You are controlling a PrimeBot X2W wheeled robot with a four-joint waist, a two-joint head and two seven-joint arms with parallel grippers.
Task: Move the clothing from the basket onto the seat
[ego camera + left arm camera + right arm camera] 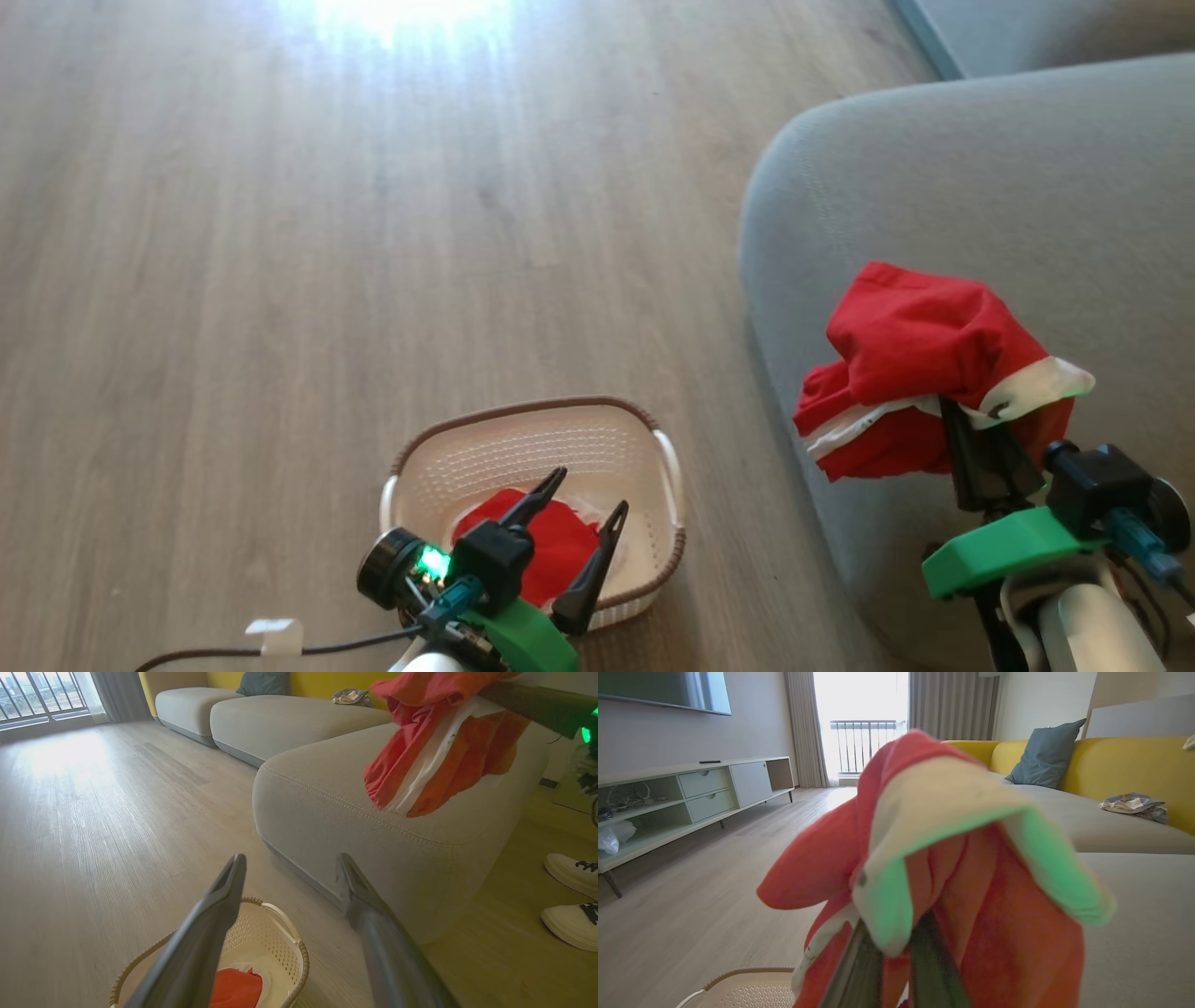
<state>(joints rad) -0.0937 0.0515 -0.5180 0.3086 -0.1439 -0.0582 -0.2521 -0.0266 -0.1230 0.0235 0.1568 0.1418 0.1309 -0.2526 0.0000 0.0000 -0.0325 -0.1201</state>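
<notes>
My right gripper (962,415) is shut on a red garment with white trim (920,369), holding it up over the grey seat (980,187). The same hanging garment (439,746) appears in the left wrist view above the seat's rounded corner (373,826), and it drapes over my right fingers (859,970) in the right wrist view. A second red garment (551,546) lies in the cream perforated basket (523,443) on the floor. My left gripper (594,490) is open above the basket (285,938), its fingers apart over that garment (236,989).
Wooden floor (327,233) spreads left of the seat. A person's white shoes (572,896) stand to the right of the seat's corner. Further sofa cushions (289,718), a teal pillow (1043,753), a crumpled cloth (1134,805) and a low TV cabinet (691,793) lie farther off.
</notes>
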